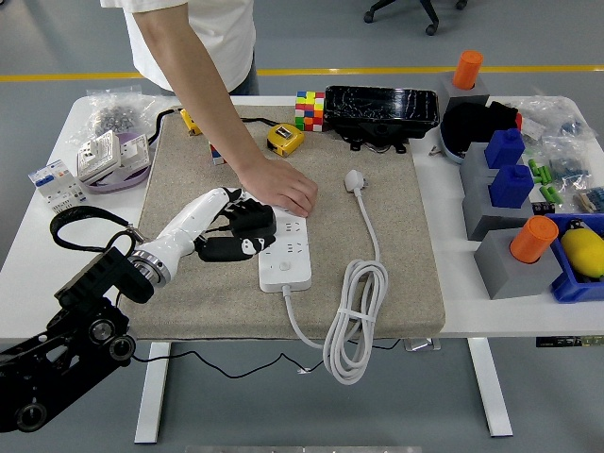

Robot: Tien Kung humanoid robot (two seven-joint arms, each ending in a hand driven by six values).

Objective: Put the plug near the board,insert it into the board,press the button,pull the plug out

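White table (38, 274) on white legs (491, 387); grey floor (528, 38) beneath and beyond, crossed by one yellow line (377, 71). Black office-chair base (406, 9) on castors at top edge. Even, diffuse light.
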